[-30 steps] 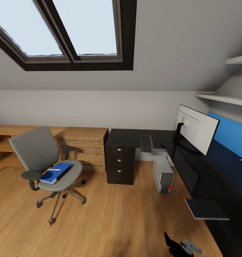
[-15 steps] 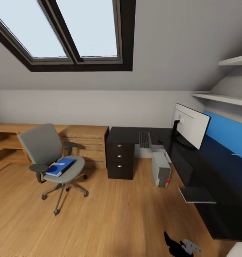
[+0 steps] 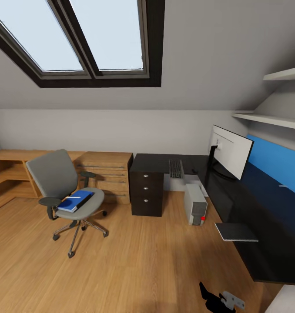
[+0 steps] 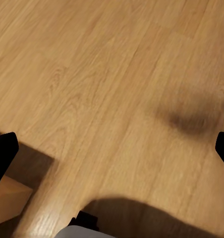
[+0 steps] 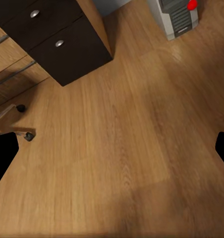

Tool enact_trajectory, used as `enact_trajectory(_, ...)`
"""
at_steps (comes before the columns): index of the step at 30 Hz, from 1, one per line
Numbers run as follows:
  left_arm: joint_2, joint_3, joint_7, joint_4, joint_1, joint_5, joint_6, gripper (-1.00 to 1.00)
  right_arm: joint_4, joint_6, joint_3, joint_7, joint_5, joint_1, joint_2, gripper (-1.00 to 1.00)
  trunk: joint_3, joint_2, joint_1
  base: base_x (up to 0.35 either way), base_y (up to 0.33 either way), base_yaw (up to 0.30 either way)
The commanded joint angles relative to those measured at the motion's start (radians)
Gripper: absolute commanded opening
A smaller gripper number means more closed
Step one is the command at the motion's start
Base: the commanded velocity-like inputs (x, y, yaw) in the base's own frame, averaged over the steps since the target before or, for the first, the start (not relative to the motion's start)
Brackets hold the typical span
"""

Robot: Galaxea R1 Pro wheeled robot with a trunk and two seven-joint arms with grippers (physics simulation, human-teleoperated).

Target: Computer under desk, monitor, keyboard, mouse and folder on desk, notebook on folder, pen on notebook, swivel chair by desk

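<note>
Sloped ceiling, skylights and a wood floor point(image 3: 134, 265) are seen around an L-shaped black counter point(image 3: 158, 164) with a three-drawer unit point(image 3: 146, 194). Beside it stands a low oak chest point(image 3: 106, 174).

The swivel chair point(image 3: 62, 184) is parked well apart from the counter, out on the open floor, so its positioning is judged still to be done. The monitor point(image 3: 230, 152) is already standing on the counter, and the computer point(image 3: 195, 204) is set on the floor at the counter's inner corner, apparently under or just at its edge. The keyboard point(image 3: 176, 168) is laid on the counter near the monitor. The folder point(image 3: 74, 201) is still lying on the chair seat, with a pale flat item on top that cannot be identified. A dark flat notebook-like slab point(image 3: 235, 231) is seen overhanging the counter's near edge. The mouse and pen cannot be made out.

Both wrist cameras are pointed at the floor. In each, the fingers point(image 4: 3, 156) point(image 5: 3, 156) are shown only as dark tips at opposite edges, spread wide apart and empty. Most of the arranging is judged to remain.
</note>
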Motion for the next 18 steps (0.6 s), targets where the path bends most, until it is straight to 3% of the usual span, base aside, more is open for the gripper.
enact_trajectory(1,-0.001,0.005,0.003,0.0,-0.001,-0.006,-0.003,1.0,0.002,-0.001,-0.002,0.008,-0.006,-0.001,-0.001,1.0,-0.001,-0.001,0.0,-0.004,0.0,0.0)
enact_trajectory(18,-0.003,0.003,0.002,0.0,-0.001,-0.007,-0.002,1.0,0.001,-0.001,-0.003,0.004,-0.008,-0.001,0.002,1.0,-0.001,-0.001,0.0,-0.001,0.0,0.0)
